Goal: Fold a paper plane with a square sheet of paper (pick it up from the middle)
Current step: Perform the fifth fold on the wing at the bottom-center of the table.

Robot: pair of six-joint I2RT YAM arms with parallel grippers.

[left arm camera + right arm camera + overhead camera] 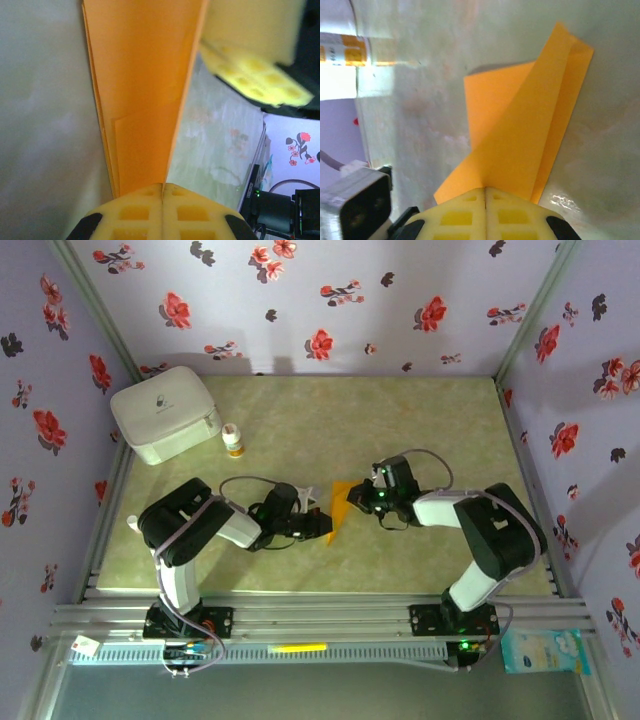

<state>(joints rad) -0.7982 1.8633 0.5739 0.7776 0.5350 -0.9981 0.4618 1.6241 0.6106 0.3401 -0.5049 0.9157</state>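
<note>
**Folded sheet pinched from 2 sides: tearing and slipping are the main risks**

The square sheet of paper (pixel 340 507), already folded into a narrow, layered orange wedge, sits at the middle of the table (pixel 420 420), between the 2 arms. The left gripper (pixel 162 192) has its yellow pads pressed together on the narrow end of the wedge. The right gripper (pixel 485 192) is likewise clamped on an edge at the opposite side, where a loose flap lifts away from the layer beneath. Whether the paper's lower edge touches the table cannot be told.

With both arms gripping 1 thin sheet, the likeliest failure is a tear or a crumple if the arms pull apart or twist out of step. The layers seen in the left wrist view are not perfectly flush, so a squeeze or slide could shear them and skew the next crease. If either grip releases early, the lifted flap could spring open and undo the fold.
</note>
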